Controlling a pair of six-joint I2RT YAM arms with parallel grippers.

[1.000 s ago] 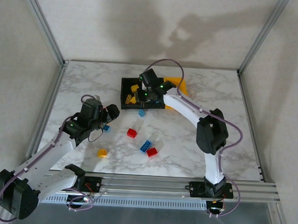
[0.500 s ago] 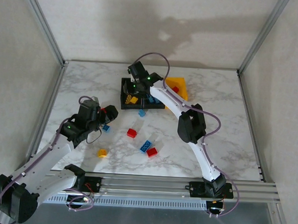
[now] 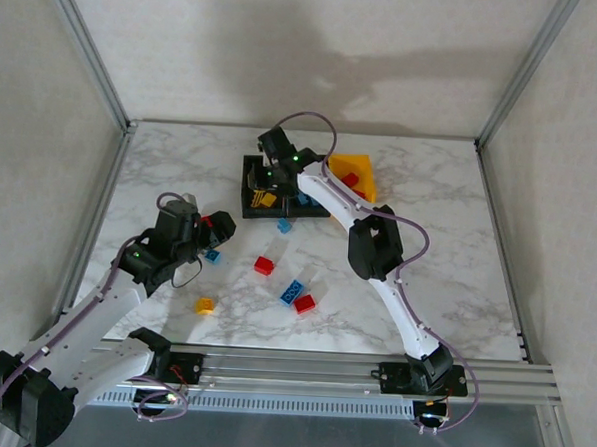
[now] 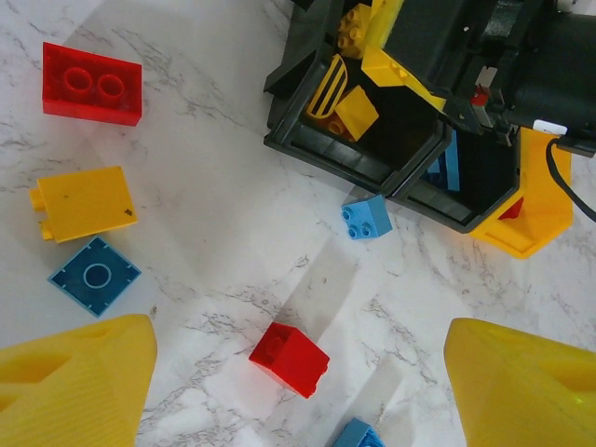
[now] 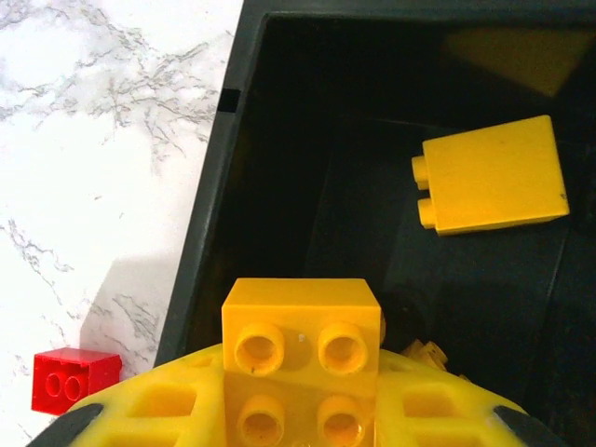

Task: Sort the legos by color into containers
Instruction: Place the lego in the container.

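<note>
My right gripper [image 5: 300,410] is shut on a yellow lego [image 5: 300,345], which sits between its yellow fingers [image 5: 158,410] over the left black container [image 5: 209,205]. Another yellow lego [image 5: 494,177] lies on that bin's floor. From above, the right gripper [image 3: 271,175] hovers over the left black bin [image 3: 250,201], with a second black bin [image 3: 309,210] and a yellow-orange one [image 3: 366,182] beside it. My left gripper [image 4: 303,372] is open above the table, with a small red lego [image 4: 289,358] lying between its fingers, untouched.
Loose legos lie on the marble: a red two-stud [image 4: 91,84], a yellow [image 4: 84,202], a dark blue [image 4: 94,276], and a light blue [image 4: 366,217] against the bins. Further red [image 3: 304,304], blue [image 3: 292,292] and yellow [image 3: 205,305] bricks lie near the front.
The right arm has swung left, carrying the yellow lego lower over the left black bin. The left arm has hardly moved.
</note>
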